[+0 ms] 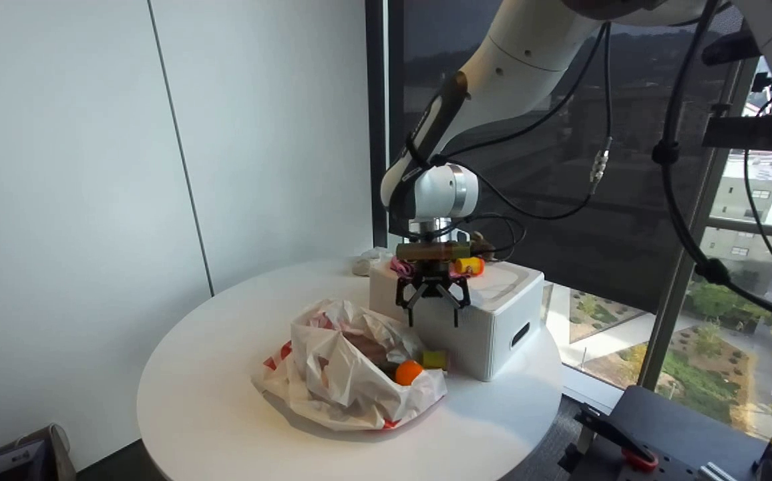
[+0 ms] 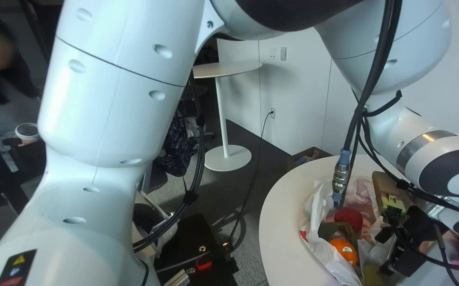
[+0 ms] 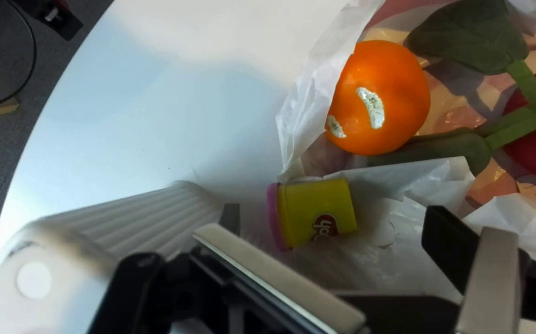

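Round white bench (image 1: 192,374), toward edge nearest window (image 1: 726,347): gripper (image 1: 433,317) hangs spread, empty, above yellow cylindrical plastic tub (image 3: 314,211) lying between white plastic bag (image 1: 352,381) and white ridged box (image 1: 476,334), no grasp or lift under way.

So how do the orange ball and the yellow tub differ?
The orange ball is round; the yellow tub is a cylinder lying on its side.
The orange ball has pale patches; the yellow tub has a pinkish-purple lid and a dark red label.
The orange ball sits in the mouth of the bag; the yellow tub lies outside it, near the box.
Shared: the open gripper holds neither.
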You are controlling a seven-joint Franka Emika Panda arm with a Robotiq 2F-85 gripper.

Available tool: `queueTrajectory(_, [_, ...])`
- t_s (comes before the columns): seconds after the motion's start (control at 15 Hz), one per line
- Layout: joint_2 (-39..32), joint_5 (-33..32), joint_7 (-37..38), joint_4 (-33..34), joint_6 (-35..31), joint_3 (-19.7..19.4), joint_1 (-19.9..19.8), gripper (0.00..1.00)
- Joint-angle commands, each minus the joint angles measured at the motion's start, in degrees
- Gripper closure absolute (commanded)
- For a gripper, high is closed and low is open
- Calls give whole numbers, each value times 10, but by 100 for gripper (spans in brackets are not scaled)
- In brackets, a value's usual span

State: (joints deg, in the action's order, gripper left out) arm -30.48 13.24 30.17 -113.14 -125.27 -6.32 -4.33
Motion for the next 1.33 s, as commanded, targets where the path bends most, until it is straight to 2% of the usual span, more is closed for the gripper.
queueTrajectory(0.0, [11, 43, -30, -23, -45, 11, 1, 0])
queueTrajectory(0.47, [15, 2, -13, -87, -120, -12, 27, 0])
queueTrajectory(0.73, [19, 22, -47, -111, -110, 5, 14, 0])
queueTrajectory(1.27, [-1, -16, -120, -107, -161, 9, 19, 0])
